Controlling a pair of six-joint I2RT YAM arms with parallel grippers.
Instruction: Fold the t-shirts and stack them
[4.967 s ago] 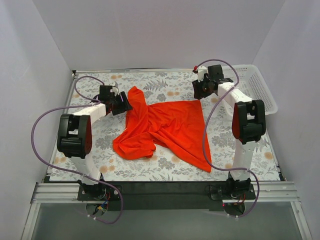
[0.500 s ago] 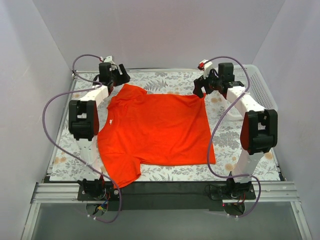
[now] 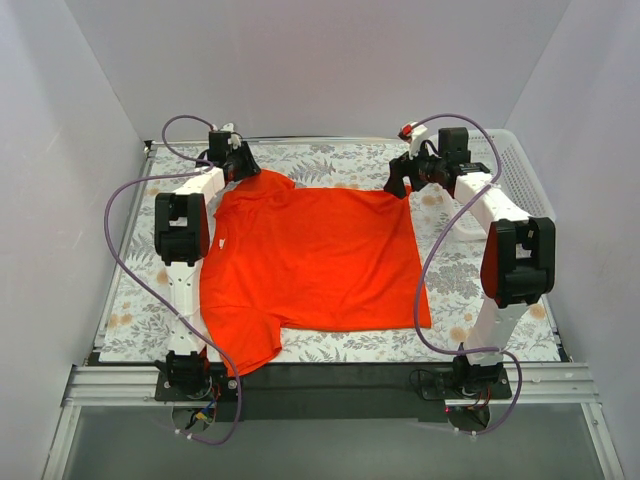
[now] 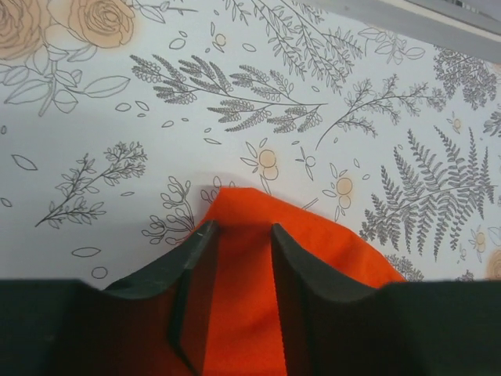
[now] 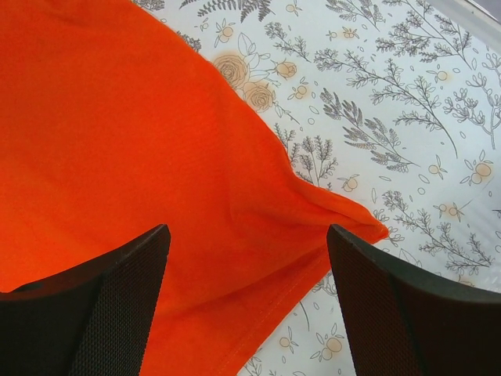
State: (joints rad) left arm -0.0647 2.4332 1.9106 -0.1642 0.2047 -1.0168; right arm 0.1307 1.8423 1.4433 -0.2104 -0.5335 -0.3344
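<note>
One bright orange-red t-shirt (image 3: 310, 260) lies spread flat on the floral table, with one sleeve reaching over the near edge at the left. My left gripper (image 3: 240, 164) is at the shirt's far left corner. In the left wrist view (image 4: 241, 229) its jaws stand a little apart over the cloth corner (image 4: 329, 243), not pinching it. My right gripper (image 3: 398, 185) is at the far right corner. In the right wrist view (image 5: 246, 231) it is wide open above the cloth (image 5: 117, 117), and the corner tip (image 5: 368, 227) lies free on the table.
A white mesh basket (image 3: 515, 170) stands at the far right edge, beside the right arm. The floral tablecloth (image 3: 330, 160) shows bare behind the shirt and along both sides. White walls close in the back and sides.
Five seconds ago the shirt was bunched in the middle; now it lies spread flat. In the last half second the left gripper has shifted slightly right and nearer; the right arm is nearly still.
</note>
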